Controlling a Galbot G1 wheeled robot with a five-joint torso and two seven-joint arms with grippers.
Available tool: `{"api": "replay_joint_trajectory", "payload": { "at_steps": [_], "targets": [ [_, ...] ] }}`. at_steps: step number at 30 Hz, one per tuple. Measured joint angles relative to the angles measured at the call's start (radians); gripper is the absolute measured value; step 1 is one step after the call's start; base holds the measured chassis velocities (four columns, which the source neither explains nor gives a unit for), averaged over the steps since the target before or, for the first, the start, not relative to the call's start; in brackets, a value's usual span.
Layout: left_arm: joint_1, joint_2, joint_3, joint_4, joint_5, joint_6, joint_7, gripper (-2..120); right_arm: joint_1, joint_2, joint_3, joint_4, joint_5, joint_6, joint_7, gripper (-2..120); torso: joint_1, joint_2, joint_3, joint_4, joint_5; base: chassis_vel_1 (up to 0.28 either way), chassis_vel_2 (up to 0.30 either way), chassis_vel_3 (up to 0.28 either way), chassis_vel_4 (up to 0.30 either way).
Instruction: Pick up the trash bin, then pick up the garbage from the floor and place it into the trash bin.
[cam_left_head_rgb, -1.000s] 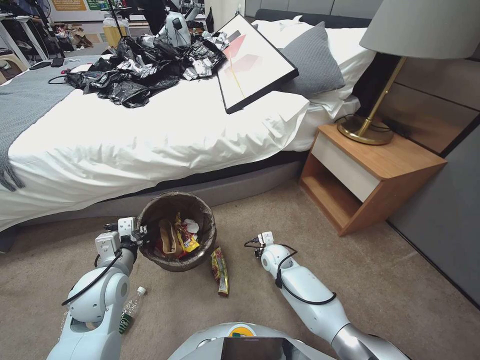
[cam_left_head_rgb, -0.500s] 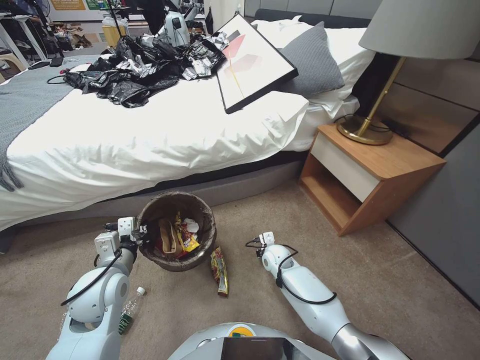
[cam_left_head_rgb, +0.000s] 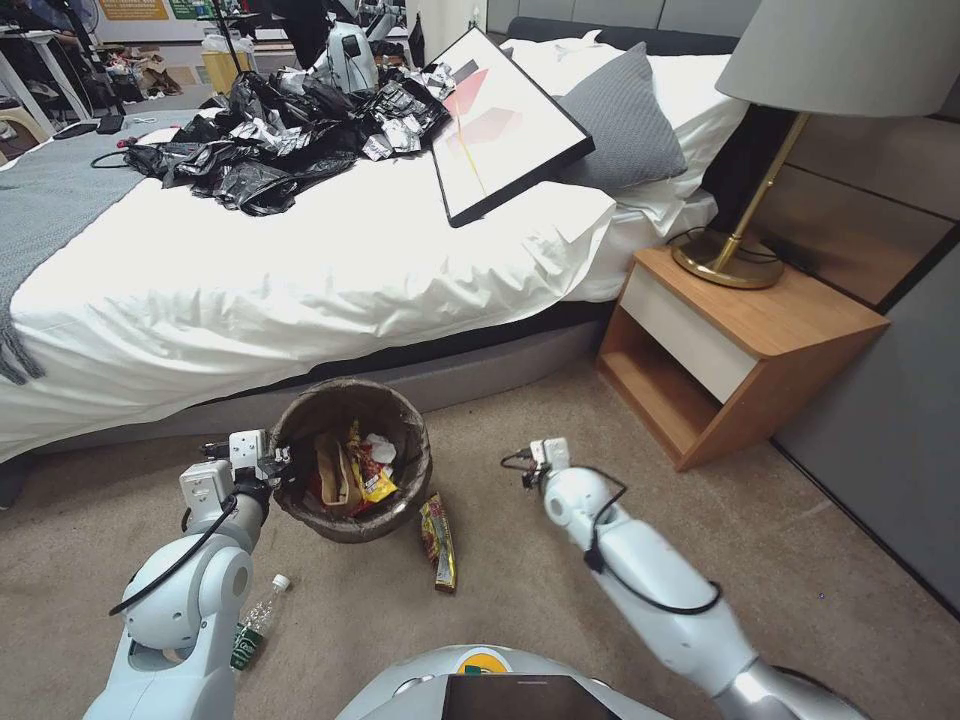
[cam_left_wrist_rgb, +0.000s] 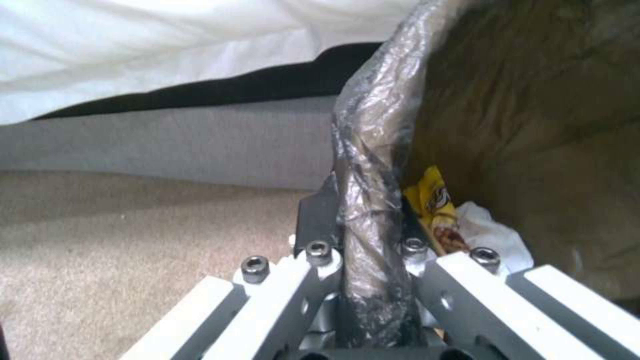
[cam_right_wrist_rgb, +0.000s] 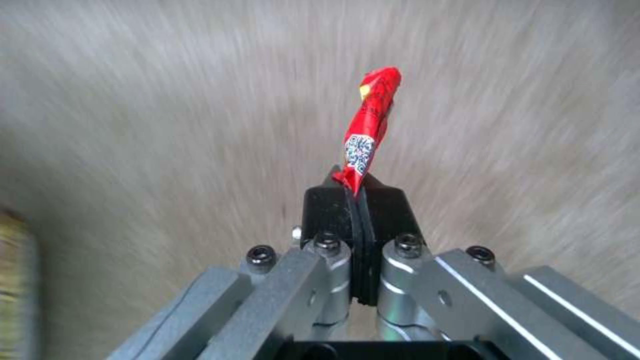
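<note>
Dark-bagged trash bin (cam_left_head_rgb: 352, 460): one, held up off the carpet (cam_left_head_rgb: 820, 590) beside the bed (cam_left_head_rgb: 300, 270); snack wrappers and white scraps already inside.
Left gripper (cam_left_wrist_rgb: 363, 260): pressed together on the bin's bagged rim, one finger outside, one inside; grip probably meant to carry the bin and keep its mouth up.
Right gripper (cam_right_wrist_rgb: 357, 197): pinching one red wrapper (cam_right_wrist_rgb: 365, 135) by its end, well right of the bin, above the carpet; wrapper pokes out past the fingertips, likely bound for the bin.
Yellow-red snack wrapper (cam_left_head_rgb: 438, 540): one, flat on the carpet just beside the bin.
Clear bottle (cam_left_head_rgb: 252, 625): one, green label, lying by the left arm.
Floor litter left: two pieces counted.
Nightstand (cam_left_head_rgb: 735, 350): one, lamp (cam_left_head_rgb: 760, 200) on top.
</note>
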Motion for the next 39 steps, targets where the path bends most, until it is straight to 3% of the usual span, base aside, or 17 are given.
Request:
{"api": "replay_joint_trajectory", "payload": {
  "at_steps": [1, 4, 8, 10, 11, 12, 14, 19, 22, 27, 33, 39],
  "targets": [
    [0.0, 0.0, 0.0, 0.0, 0.0, 0.0, 0.0, 0, 0.0, 0.0, 0.0, 0.0, 0.0, 0.0, 0.0, 0, 0.0, 0.0, 0.0, 0.0, 0.0, 0.0, 0.0, 0.0, 0.0],
    [0.001, 0.001, 0.002, -0.001, 0.001, 0.0, 0.003, 0, 0.036, -0.126, 0.004, 0.196, 0.121, 0.0, 0.028, 0, 0.0, 0.0, 0.0, 0.0, -0.0001, 0.0, 0.0, 0.0, 0.0],
    [0.002, -0.001, 0.005, -0.001, 0.005, 0.001, 0.007, 0, 0.07, -0.17, 0.007, 0.297, 0.18, 0.0, 0.037, 0, 0.0, 0.0, 0.0, -0.0001, 0.0002, 0.0, 0.0, 0.0, 0.0],
    [0.002, -0.009, 0.013, 0.005, 0.019, 0.001, 0.01, 0, 0.209, -0.243, 0.003, 0.532, 0.372, 0.001, 0.054, 0, 0.0, 0.0, 0.0, 0.0006, 0.0, 0.0, 0.0, 0.0, 0.0],
    [0.002, -0.009, 0.013, 0.005, 0.019, 0.001, 0.01, 0, 0.209, -0.243, 0.003, 0.532, 0.372, 0.001, 0.054, 0, 0.0, 0.0, 0.0, 0.0006, 0.0, 0.0, 0.0, 0.0, 0.0],
    [0.002, -0.012, 0.014, 0.006, 0.025, 0.001, 0.015, 0, 0.282, -0.261, -0.015, 0.615, 0.486, 0.001, 0.071, 0, 0.0, 0.0, 0.0, 0.0005, -0.0001, 0.0, 0.0, 0.0, 0.0],
    [0.002, -0.015, 0.016, 0.01, 0.034, 0.001, 0.019, 0, 0.363, -0.263, -0.047, 0.672, 0.559, 0.001, 0.075, 0, 0.0, 0.0, 0.0, 0.0003, -0.0002, 0.0, 0.0, 0.0, 0.0],
    [0.002, -0.017, 0.019, 0.015, 0.039, 0.002, 0.022, 0, 0.509, -0.236, -0.128, 0.687, 0.647, 0.001, 0.08, 0, 0.0, 0.0, 0.0, 0.0004, 0.0, 0.0, 0.0, 0.0, 0.0],
    [0.001, -0.02, 0.019, 0.019, 0.042, 0.002, 0.023, 0, 0.658, -0.198, -0.229, 0.656, 0.699, 0.002, 0.087, 0, 0.0, 0.0, 0.0, 0.0007, -0.0003, 0.0, 0.0, 0.0, 0.0],
    [-0.002, -0.023, 0.017, 0.025, 0.045, 0.003, 0.023, 0, 0.757, -0.135, -0.346, 0.624, 0.763, 0.002, 0.112, 0, 0.0, 0.0, 0.0, 0.0005, -0.0004, 0.0, 0.0, 0.0, 0.0],
    [-0.004, -0.025, 0.009, 0.026, 0.045, 0.003, 0.025, 0, 0.776, -0.032, -0.509, 0.549, 0.753, 0.003, 0.132, 0, 0.0, 0.0, 0.0, 0.0004, -0.0002, 0.0, 0.0, 0.0, 0.0],
    [-0.005, -0.027, 0.003, 0.026, 0.044, 0.003, 0.027, 0, 0.722, 0.0, -0.567, 0.47, 0.677, 0.003, 0.11, 0, 0.0, 0.0, 0.0, 0.0004, -0.0003, 0.0, 0.0, 0.0, 0.0]
  ]
}}
